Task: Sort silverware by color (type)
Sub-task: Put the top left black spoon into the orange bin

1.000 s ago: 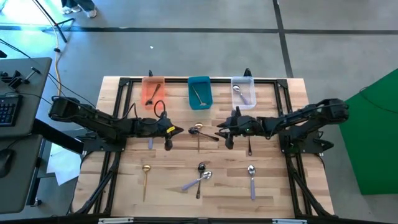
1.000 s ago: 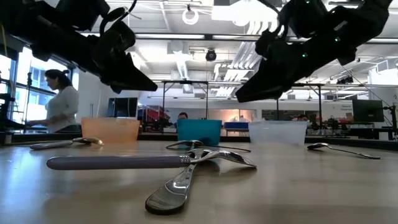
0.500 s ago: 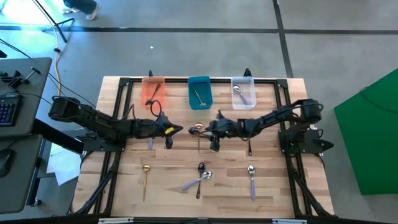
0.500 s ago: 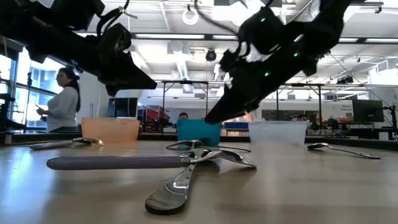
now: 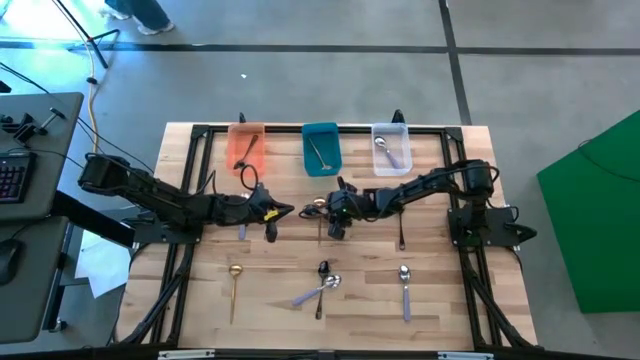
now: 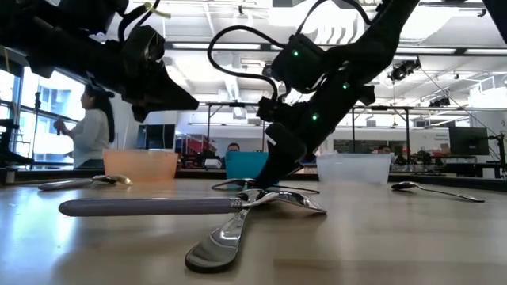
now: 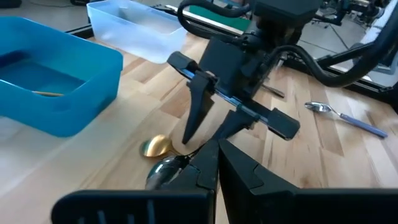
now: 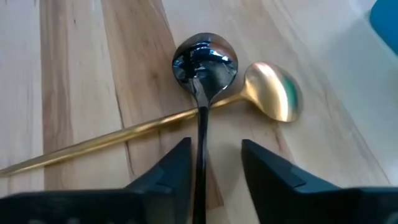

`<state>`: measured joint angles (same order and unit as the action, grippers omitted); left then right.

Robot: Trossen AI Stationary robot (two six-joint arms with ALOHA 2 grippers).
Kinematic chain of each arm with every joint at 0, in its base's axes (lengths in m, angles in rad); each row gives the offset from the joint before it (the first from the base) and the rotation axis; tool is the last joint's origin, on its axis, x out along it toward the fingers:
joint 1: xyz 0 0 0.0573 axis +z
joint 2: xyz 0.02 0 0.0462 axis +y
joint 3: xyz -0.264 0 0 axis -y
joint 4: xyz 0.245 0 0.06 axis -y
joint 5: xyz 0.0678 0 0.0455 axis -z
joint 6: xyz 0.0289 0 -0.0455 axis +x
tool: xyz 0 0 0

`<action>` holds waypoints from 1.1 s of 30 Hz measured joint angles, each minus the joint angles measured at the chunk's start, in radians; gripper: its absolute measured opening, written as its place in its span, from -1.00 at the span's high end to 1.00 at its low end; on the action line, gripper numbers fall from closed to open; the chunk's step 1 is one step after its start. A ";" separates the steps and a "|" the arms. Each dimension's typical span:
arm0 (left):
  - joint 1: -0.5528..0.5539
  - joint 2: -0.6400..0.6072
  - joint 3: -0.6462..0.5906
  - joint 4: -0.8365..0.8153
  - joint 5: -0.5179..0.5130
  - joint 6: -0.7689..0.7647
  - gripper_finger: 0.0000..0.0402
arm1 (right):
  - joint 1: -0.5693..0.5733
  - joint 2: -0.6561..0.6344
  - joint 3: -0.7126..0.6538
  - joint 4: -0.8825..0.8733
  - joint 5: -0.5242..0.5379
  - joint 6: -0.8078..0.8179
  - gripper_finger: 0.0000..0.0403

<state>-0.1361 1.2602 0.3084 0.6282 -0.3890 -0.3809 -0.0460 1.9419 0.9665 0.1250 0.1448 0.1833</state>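
Observation:
A dark spoon [image 8: 204,59] lies across a gold spoon [image 8: 273,92] on the wood near the table's middle [image 5: 318,208]. My right gripper [image 8: 205,167] is low over them and open, with one finger on each side of the dark spoon's handle [image 8: 201,134]; I see no touch. The low view shows it [image 6: 268,180] tipped steeply down to the table. My left gripper [image 5: 275,212] hovers just to the left of the pair, shut and empty [image 7: 216,163]. Other spoons lie scattered on the near half of the table.
At the far edge stand an orange bin [image 5: 246,148], a teal bin [image 5: 320,150] and a clear bin [image 5: 391,148], each with cutlery inside. Nearer lie a gold spoon [image 5: 234,281], lavender-handled spoons [image 5: 316,291] [image 5: 405,288] and dark spoons [image 5: 401,236] [image 5: 322,270]. A person stands beyond the table [image 6: 85,127].
My right gripper has travelled toward the table's left and come down, tipping steeply, until its open fingers straddle the dark spoon's handle at the crossed pair. The spoons have stayed in place.

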 joint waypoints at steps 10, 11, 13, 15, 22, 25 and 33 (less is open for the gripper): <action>-0.009 0.000 0.000 0.005 -0.024 -0.011 0.99 | 0.000 -0.003 -0.003 0.011 -0.003 -0.026 0.95; -0.009 0.000 0.000 0.006 -0.035 -0.011 0.99 | 0.000 -0.009 -0.004 0.009 -0.004 -0.026 0.94; -0.009 0.000 0.000 0.007 -0.051 -0.011 0.99 | 0.000 -0.027 -0.006 0.001 -0.003 -0.032 0.95; -0.017 0.000 0.000 0.017 -0.070 -0.007 0.99 | 0.000 -0.051 -0.006 0.006 -0.002 -0.044 0.98; -0.072 0.000 0.000 0.089 -0.120 0.075 0.99 | 0.000 -0.181 -0.031 0.001 0.006 -0.089 0.98; -0.093 0.000 0.000 0.121 -0.125 0.103 0.99 | -0.002 -0.252 -0.093 0.095 0.009 -0.094 0.98; -0.093 0.002 0.000 0.214 -0.113 0.107 0.98 | -0.008 -0.373 -0.359 0.736 -0.044 -0.060 0.99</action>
<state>-0.2290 1.2624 0.3084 0.8419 -0.5024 -0.2738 -0.0536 1.5688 0.6073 0.8613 0.1004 0.1234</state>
